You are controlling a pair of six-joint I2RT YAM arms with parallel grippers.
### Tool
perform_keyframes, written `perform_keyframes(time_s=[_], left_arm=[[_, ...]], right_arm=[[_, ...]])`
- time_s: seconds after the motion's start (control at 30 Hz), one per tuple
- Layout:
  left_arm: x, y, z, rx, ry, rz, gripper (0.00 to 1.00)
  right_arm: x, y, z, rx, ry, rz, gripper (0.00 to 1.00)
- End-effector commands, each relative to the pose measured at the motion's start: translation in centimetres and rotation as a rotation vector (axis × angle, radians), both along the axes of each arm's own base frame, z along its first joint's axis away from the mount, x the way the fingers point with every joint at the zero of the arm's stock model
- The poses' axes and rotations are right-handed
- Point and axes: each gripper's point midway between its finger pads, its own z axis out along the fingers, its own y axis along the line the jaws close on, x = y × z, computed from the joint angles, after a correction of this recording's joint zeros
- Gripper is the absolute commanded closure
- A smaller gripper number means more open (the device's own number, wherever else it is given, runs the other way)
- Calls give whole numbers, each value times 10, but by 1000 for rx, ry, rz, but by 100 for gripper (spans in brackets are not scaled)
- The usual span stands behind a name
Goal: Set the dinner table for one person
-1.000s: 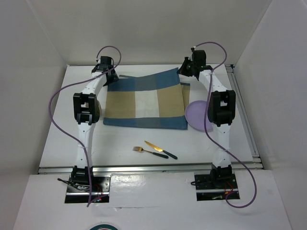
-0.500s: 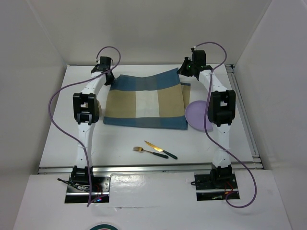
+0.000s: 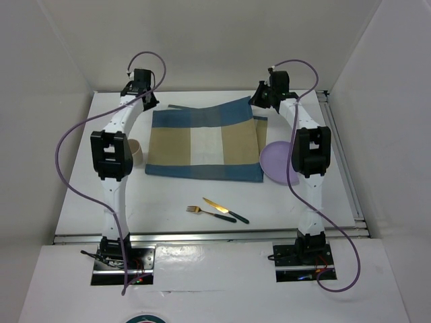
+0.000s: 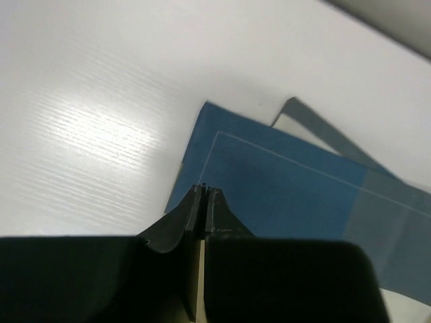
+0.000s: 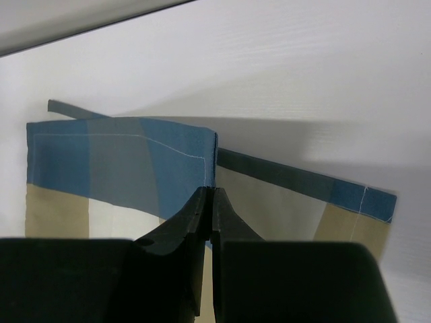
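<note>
item 1, right gripper (image 5: 210,192): we log its jaws pinched tight on the cloth (image 5: 121,161), at the edge of the far right corner. that corner is raised or folded over, and we cannot tell which.
item 2, left gripper (image 4: 205,193): jaws pressed together, and we see nothing between them. it hangs over the cloth's left edge near the far left corner, which rests on the table (image 4: 101,87).
item 3, cloth: blue-and-tan checked, spread over the far middle of the table, between the two arms.
item 4, plate (image 3: 275,163): lilac, just beside the cloth's right edge, partly behind the right arm.
item 5, fork (image 3: 210,214) and knife (image 3: 225,210): dark handles, gold ends, close together toward the near edge, apart from the cloth.
item 6, tan thing (image 3: 137,153): at the cloth's left edge, mostly in view beside the left arm. we cannot tell what it is.
item 7, table: white and wide, with a metal rail (image 3: 215,235) along its near edge. it bears all the items above.
</note>
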Motion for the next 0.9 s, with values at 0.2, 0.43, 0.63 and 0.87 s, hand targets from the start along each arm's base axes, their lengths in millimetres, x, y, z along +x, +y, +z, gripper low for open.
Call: perform_keyframes(time_s=[0.2, 0.43, 0.63, 0.87], left_arm=[[14, -2, 16, 40, -37, 53, 22], [9, 5, -38, 59, 61, 105, 12], [8, 8, -59, 76, 90, 115, 16], [1, -1, -92, 9, 155, 87, 36]], right_arm=[[-3, 0, 41, 22, -76, 26, 100], [-2, 8, 38, 28, -75, 44, 100], [-1, 8, 32, 27, -66, 44, 100], [-1, 8, 32, 27, -66, 44, 100]])
